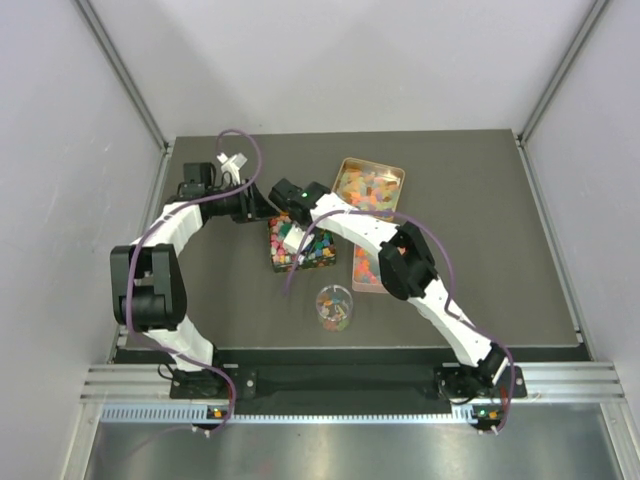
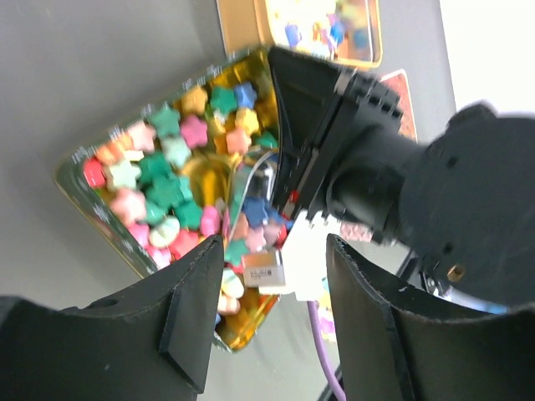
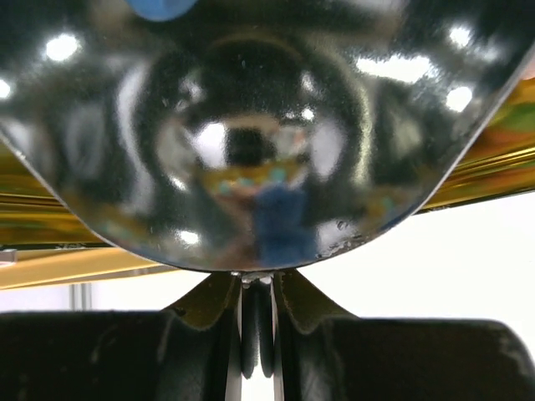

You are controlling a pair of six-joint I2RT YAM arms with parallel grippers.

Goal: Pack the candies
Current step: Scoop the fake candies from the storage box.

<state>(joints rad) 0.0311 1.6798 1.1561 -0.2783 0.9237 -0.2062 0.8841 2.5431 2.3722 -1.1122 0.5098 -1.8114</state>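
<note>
A gold tin (image 2: 99, 219) holds many small star-shaped candies (image 2: 167, 180) in pink, green, yellow, orange and blue. In the top view it lies mid-table (image 1: 274, 262). My right gripper (image 3: 257, 280) is shut on the thin handle of a shiny metal spoon (image 3: 251, 125), whose bowl fills the right wrist view. From above, the right gripper (image 1: 293, 232) is over this tin. My left gripper (image 2: 274, 251) is open and empty, just left of the tin (image 1: 262, 203), with the right wrist between its fingers in its own view.
A second open tin (image 1: 398, 175) with candies stands behind and to the right. A clear cup (image 1: 334, 308) holding some candies stands in front of the first tin. A flat pinkish lid (image 1: 364, 270) lies under the right arm.
</note>
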